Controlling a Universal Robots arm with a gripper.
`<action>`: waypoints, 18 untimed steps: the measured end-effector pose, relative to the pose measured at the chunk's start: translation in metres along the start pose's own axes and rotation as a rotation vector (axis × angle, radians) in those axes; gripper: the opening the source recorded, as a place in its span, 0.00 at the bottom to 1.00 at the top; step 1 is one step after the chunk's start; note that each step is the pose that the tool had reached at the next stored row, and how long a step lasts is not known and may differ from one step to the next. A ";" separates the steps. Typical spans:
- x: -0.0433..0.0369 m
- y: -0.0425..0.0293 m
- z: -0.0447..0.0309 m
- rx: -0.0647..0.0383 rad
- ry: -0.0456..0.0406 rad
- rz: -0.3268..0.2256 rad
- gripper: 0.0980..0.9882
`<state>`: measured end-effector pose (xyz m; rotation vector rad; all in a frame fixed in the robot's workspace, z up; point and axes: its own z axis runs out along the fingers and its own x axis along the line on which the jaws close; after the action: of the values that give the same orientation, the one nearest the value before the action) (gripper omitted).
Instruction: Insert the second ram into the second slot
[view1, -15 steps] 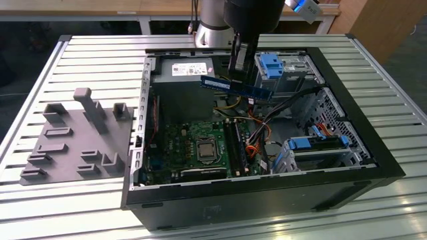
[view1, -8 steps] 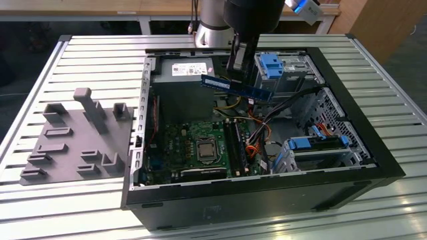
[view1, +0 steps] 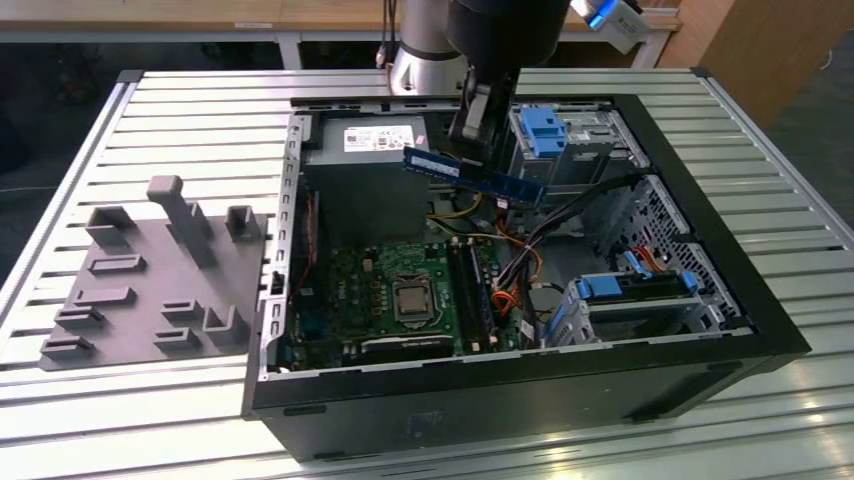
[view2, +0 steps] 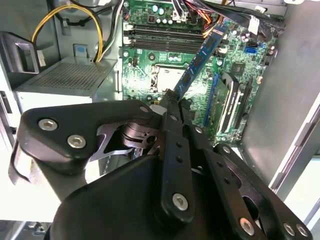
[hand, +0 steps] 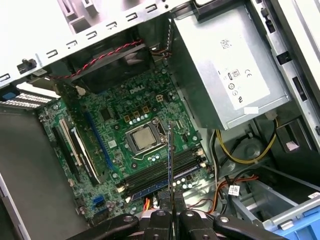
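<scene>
One slatted metal table (view1: 174, 110) carries an open black computer case (view1: 747, 300); a green motherboard (view1: 350, 278) lies on the floor of the case; over it hangs the gripper (view2: 172, 98), pinched shut on the second ram (view2: 202, 55); that blue stick is up in the air, tilted, well above the memory slots (view1: 470, 285) and touching none of them.

We see a robotics lab or workshop: a slatted aluminium table (view1: 200, 100) carries an opened computer case (view1: 534, 400), a grey fixture plate (view1: 147, 280), and a robot arm's base (view1: 424, 50).
</scene>
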<state>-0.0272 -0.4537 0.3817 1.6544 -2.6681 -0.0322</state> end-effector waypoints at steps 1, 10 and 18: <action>0.0000 0.0000 0.0000 0.000 -0.0001 0.006 0.04; 0.0000 0.0000 0.0000 0.001 -0.0011 0.065 0.04; 0.0000 0.0000 0.0000 0.001 -0.0018 0.114 0.04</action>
<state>-0.0272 -0.4537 0.3817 1.4999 -2.7591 -0.0319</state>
